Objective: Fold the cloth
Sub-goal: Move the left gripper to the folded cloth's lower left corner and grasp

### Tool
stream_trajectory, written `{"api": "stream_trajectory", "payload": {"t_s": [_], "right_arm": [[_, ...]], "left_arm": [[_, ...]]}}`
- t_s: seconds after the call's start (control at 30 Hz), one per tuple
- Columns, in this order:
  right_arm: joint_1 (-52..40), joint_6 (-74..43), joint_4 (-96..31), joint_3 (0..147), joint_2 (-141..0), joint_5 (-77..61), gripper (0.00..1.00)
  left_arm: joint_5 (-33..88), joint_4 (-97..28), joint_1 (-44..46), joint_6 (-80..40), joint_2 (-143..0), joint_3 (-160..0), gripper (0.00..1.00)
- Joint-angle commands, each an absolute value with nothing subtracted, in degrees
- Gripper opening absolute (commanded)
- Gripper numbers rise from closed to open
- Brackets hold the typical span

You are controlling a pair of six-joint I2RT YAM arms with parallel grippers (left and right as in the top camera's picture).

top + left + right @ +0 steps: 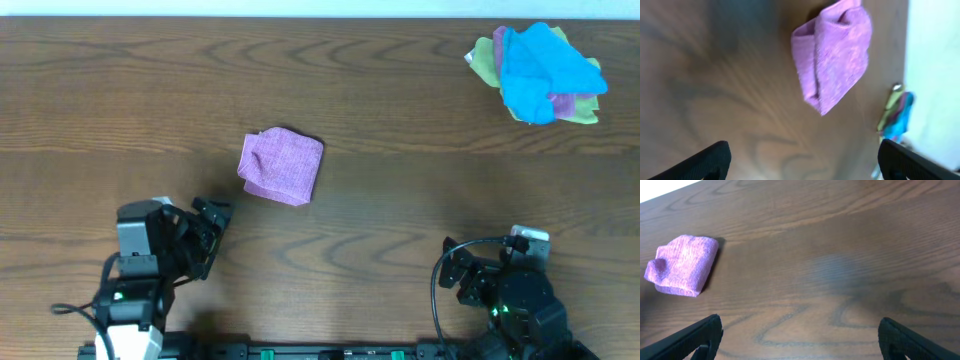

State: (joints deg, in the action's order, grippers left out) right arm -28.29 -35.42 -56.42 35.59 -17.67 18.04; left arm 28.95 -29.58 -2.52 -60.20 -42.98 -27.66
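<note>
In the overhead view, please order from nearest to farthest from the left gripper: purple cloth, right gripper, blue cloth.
1. Lilac terry cloth, just left of centre.
2. Right gripper, front, right side.
3. Bright blue crumpled cloth, far right corner.

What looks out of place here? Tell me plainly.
The purple cloth is folded unevenly, one corner bunched. At the far right table edge, a blue cloth lies crumpled over a yellow-green cloth. Nothing spilled.

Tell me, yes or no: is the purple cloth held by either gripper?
No: the purple cloth lies alone, apart from the left gripper and the right gripper.
</note>
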Motion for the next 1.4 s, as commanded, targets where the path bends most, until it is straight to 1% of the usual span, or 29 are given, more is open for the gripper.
{"api": "stream_trajectory", "payload": {"t_s": [0.0,0.07,0.27,0.53,0.8,0.97,1.37], "right_arm": [[-27.66,-36.18,-56.60,35.44,-17.52,19.07,0.99],[-27.66,-36.18,-56.60,35.44,-17.52,19.07,0.99],[-27.66,-36.18,-56.60,35.44,-17.52,19.07,0.99],[-27.66,-36.18,-56.60,35.44,-17.52,19.07,0.99],[-27.66,-36.18,-56.60,35.44,-17.52,19.07,0.99],[-27.66,-36.18,-56.60,35.44,-17.52,19.07,0.99],[-27.66,-36.18,-56.60,35.44,-17.52,19.07,0.99]], "left_arm": [[30.81,-23.81,-2.55,-66.50,-42.76,-23.97,0.95],[30.22,-19.92,-2.55,-67.72,-43.40,-22.02,0.95],[28.32,-14.17,-2.04,-69.06,-49.69,-20.69,0.95],[27.68,3.66,4.54,-69.47,-66.78,-20.71,0.95],[26.76,10.61,5.30,-69.43,-75.07,-20.73,0.95],[26.02,15.29,5.30,-69.45,-78.41,-20.73,0.95],[24.88,21.87,5.34,-69.49,-84.31,-20.80,0.95]]}}
